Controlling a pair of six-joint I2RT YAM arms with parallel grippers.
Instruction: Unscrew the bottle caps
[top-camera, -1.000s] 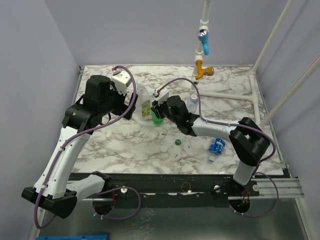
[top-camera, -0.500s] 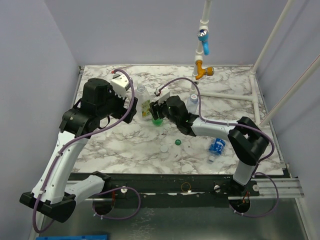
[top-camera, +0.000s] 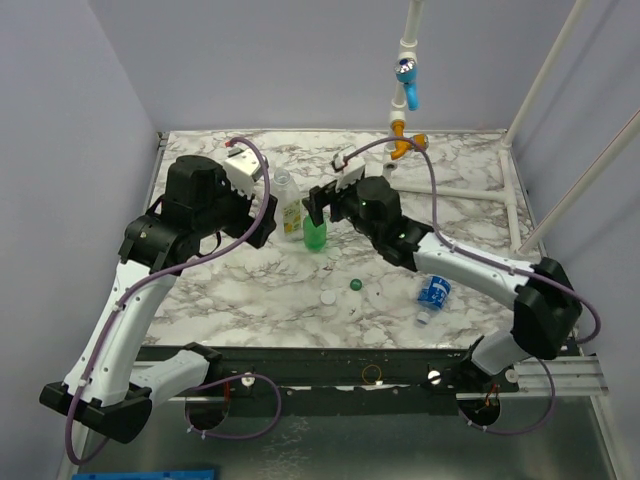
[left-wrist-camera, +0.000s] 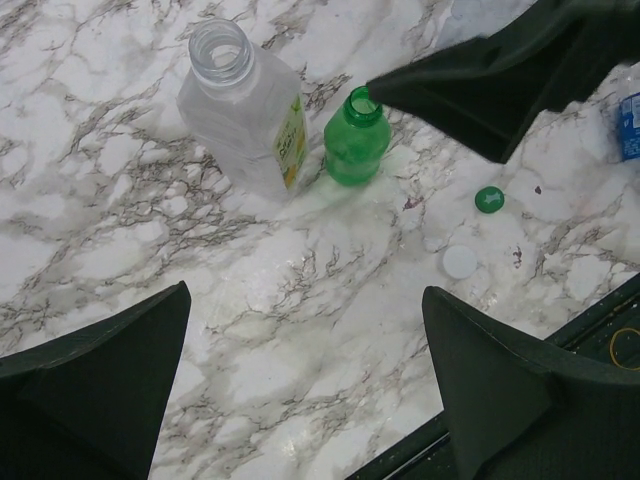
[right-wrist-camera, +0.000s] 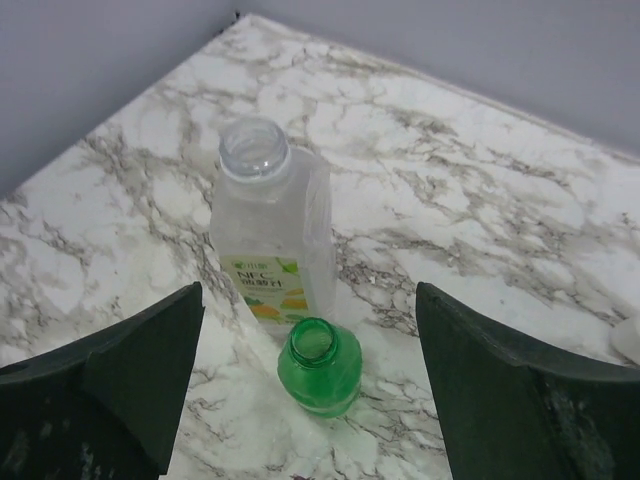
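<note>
Right gripper (right-wrist-camera: 307, 300) wide, empty, hovers over open green bottle (right-wrist-camera: 320, 366). Left gripper (left-wrist-camera: 305, 295) wide too. Green cap (top-camera: 355, 285) on table (top-camera: 230, 290), 5 o'clock of bottle. Risk: finger clips light bottle, topples it into tall bottle (right-wrist-camera: 270, 225) at 11 o'clock.

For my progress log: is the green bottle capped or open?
Open. The green bottle stands upright with a bare, uncovered mouth, and a green cap lies apart from it on the marble table.
</note>
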